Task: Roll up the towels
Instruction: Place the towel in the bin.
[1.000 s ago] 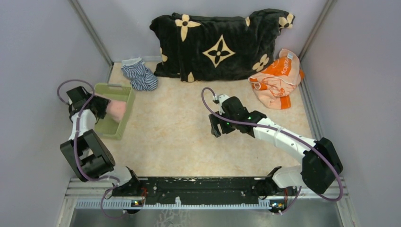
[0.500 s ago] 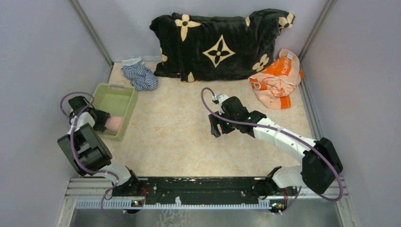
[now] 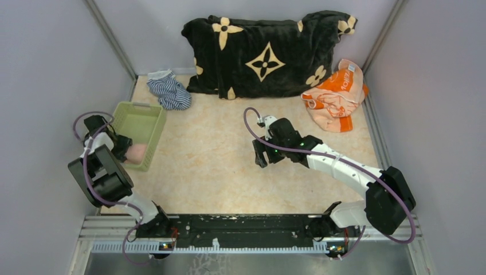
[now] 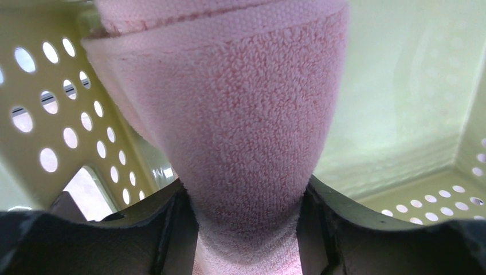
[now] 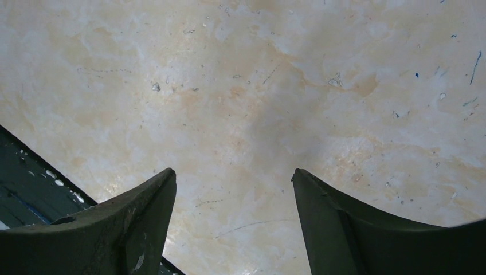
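Now, the rolled pale pink terry towel [image 4: 240, 132] sits clamped in the left gripper [image 4: 245, 197], inside the perforated light-green plastic basket [image 3: 150, 113] at the surface's [image 3: 212, 172] left edge. Release it carelessly and the roll may spring loose, or a finger may catch the basket wall. Left arm folded tight, wrist dipping in; right gripper [image 3: 261, 157] hangs wide open, empty, mid-surface. Crumpled orange printed towel [image 3: 335, 100]: far right corner.
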Motion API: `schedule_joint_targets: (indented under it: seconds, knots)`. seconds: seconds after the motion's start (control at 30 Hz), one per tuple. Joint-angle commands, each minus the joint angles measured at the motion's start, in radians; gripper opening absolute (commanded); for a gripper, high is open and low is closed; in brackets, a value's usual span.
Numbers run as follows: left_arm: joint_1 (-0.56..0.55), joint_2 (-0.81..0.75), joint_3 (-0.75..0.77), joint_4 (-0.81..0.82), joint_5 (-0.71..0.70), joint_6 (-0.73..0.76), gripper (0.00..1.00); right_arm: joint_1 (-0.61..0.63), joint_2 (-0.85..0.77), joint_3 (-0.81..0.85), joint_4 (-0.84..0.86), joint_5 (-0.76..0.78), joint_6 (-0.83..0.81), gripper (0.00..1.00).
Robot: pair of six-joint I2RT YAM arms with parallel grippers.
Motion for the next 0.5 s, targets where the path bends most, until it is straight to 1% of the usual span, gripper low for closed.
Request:
schedule_joint_targets:
  seconds: [0.0,0.07,0.2,0.47]
  knots:
    - [0.008,0.049,0.001,-0.083,-0.087,0.045,0.63,-0.006,-0.038,0.0,0.05,-0.014,-0.005,0.74]
    - [0.008,0.027,-0.001,-0.091,-0.098,0.044,0.68,-0.006,-0.039,0.001,0.045,-0.01,-0.006,0.74]
    - [0.008,-0.026,0.007,-0.112,-0.098,0.045,0.76,-0.006,-0.042,0.002,0.044,-0.01,-0.006,0.74]
    - [0.008,-0.103,0.044,-0.168,-0.093,0.033,0.83,-0.006,-0.053,0.005,0.044,-0.016,-0.005,0.74]
